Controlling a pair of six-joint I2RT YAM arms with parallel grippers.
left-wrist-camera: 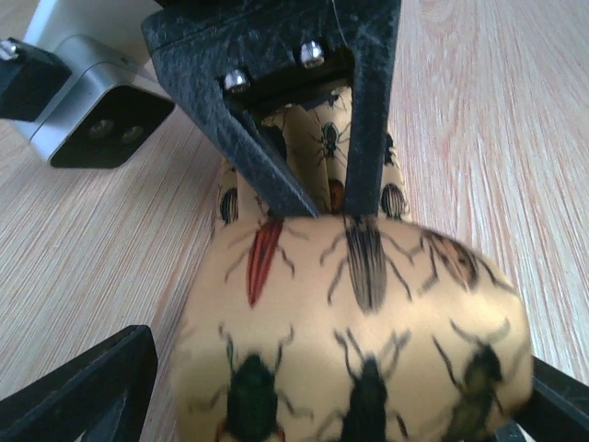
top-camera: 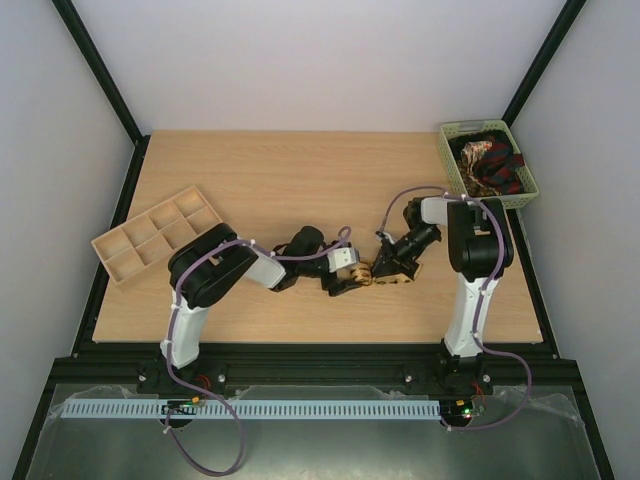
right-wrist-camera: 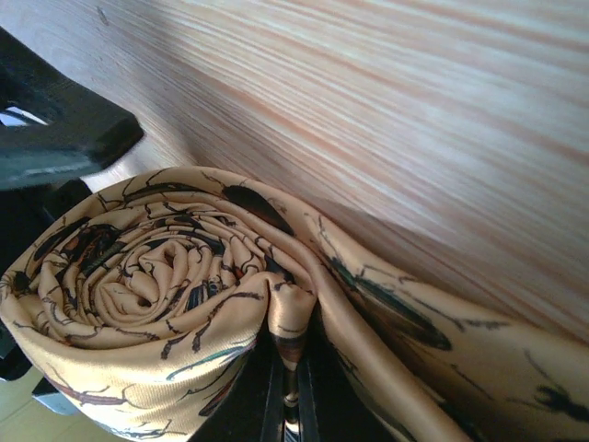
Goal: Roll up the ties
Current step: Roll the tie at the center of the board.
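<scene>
A tan-yellow tie (top-camera: 372, 272) printed with beetles lies mid-table between my two grippers, wound into a roll (left-wrist-camera: 359, 331). The roll's spiral end (right-wrist-camera: 156, 285) shows in the right wrist view. My left gripper (left-wrist-camera: 317, 405) is open, one finger on each side of the roll; the left finger (left-wrist-camera: 83, 396) stands a little apart from the fabric. My right gripper (right-wrist-camera: 293, 405) is shut on a fold of the tie at the roll's edge, and its black fingers (left-wrist-camera: 276, 175) reach in from the far side. More ties (top-camera: 490, 160) are heaped in a basket at the back right.
The green basket (top-camera: 525, 170) stands at the table's far right corner. A wooden divided tray (top-camera: 155, 235) sits at the left, close to the left arm's elbow. The right wrist's grey camera (left-wrist-camera: 92, 101) is near the roll.
</scene>
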